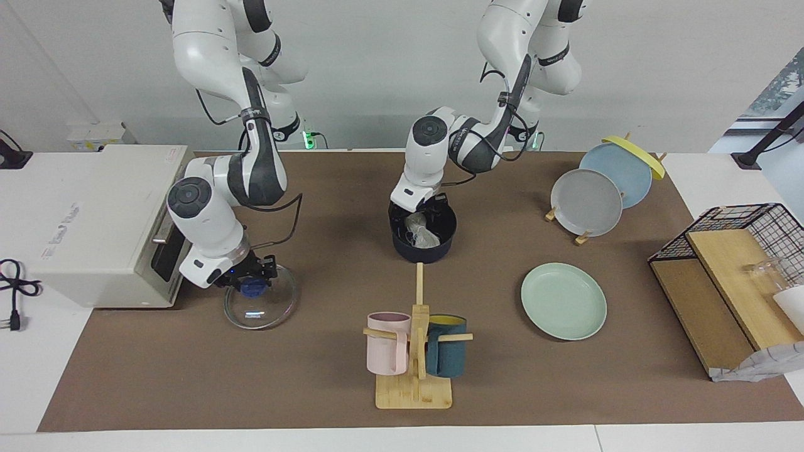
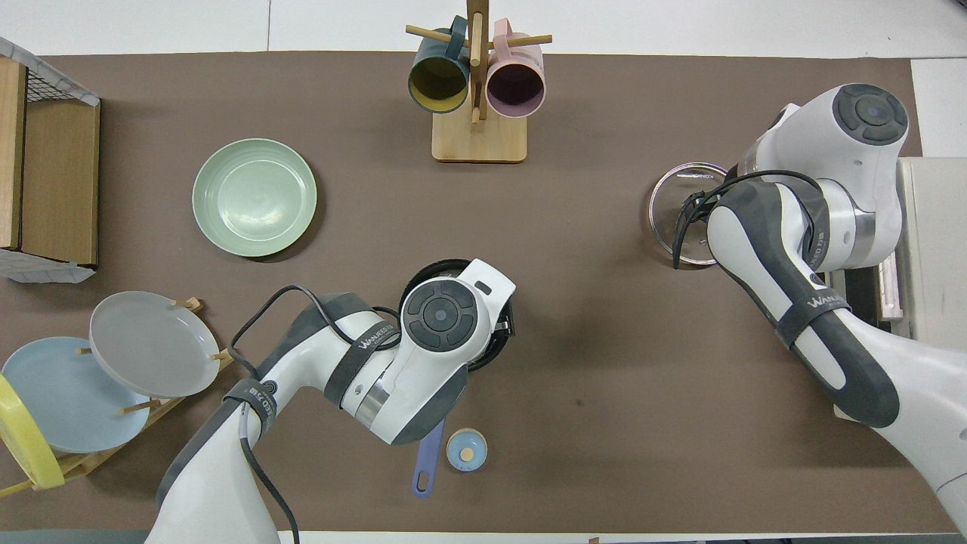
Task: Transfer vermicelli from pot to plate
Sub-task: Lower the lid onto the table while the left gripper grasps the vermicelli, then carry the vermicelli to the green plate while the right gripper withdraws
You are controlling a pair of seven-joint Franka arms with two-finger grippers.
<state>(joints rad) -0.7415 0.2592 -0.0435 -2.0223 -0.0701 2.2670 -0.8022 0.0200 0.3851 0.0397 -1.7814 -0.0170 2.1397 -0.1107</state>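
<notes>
Now the left hand [image 1: 426,210] is hanging spread open directly over the vermicelli [image 1: 421,231], which is lying inside the pot [image 1: 424,250], so the coming move is looking like a straight drop down. The plate [image 1: 563,301] is waiting toward the left arm's end of the table. The right hand [image 1: 252,279] is pinching the lid [image 1: 260,306] by its blue knob, well apart
</notes>
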